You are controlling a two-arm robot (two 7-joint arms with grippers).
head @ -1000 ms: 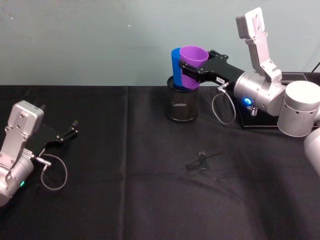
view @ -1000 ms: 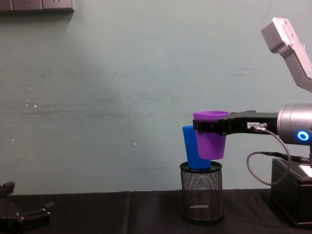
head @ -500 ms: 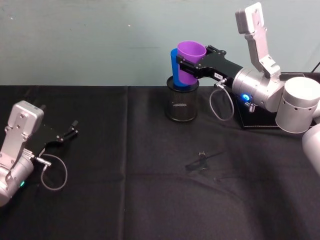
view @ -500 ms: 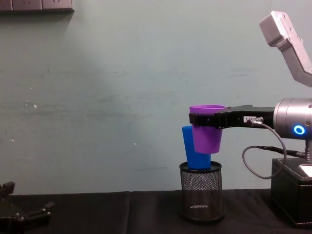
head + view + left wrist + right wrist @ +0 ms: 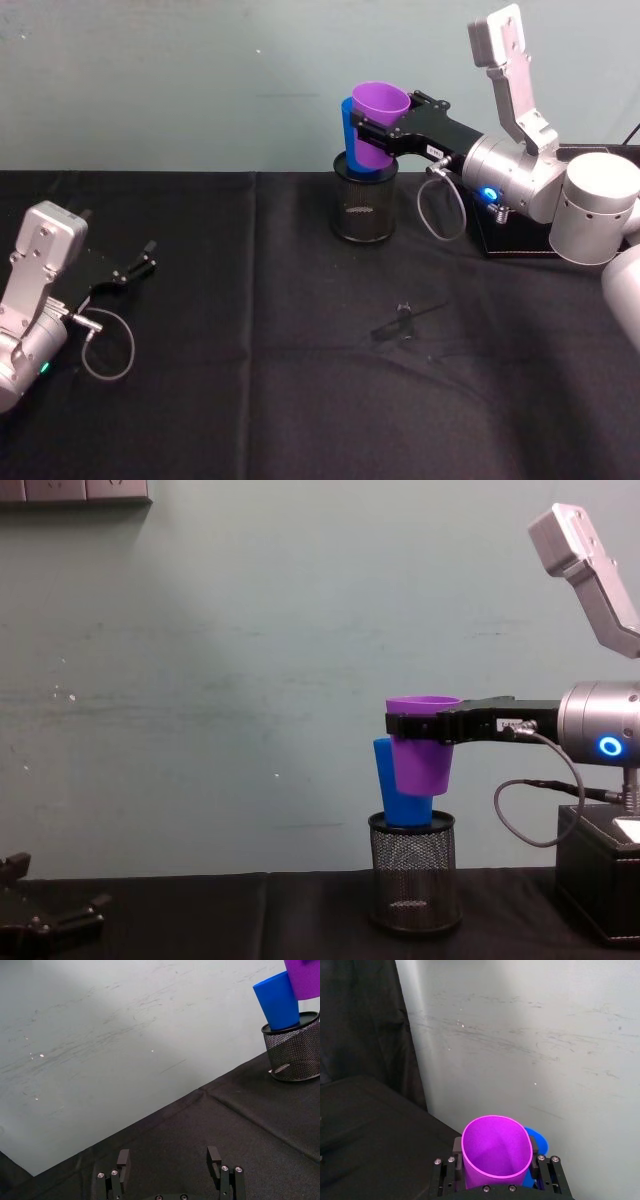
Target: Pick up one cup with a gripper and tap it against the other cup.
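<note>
My right gripper is shut on the purple cup, holding it upright in the air by its upper wall. The blue cup stands on a black wire-mesh holder at the table's back. In the chest view the purple cup overlaps the blue cup's upper right side, touching it or nearly so, above the holder. From the right wrist, the purple cup sits between the fingers, with the blue cup's rim just behind. My left gripper rests open at the table's left.
A black box stands under my right arm at the back right. A small dark piece lies on the black cloth mid-table. The wall is close behind the holder. In the left wrist view the left gripper hangs above the cloth.
My right gripper has carried the purple cup a little left and up, closer against the blue cup. The left arm has stayed put.
</note>
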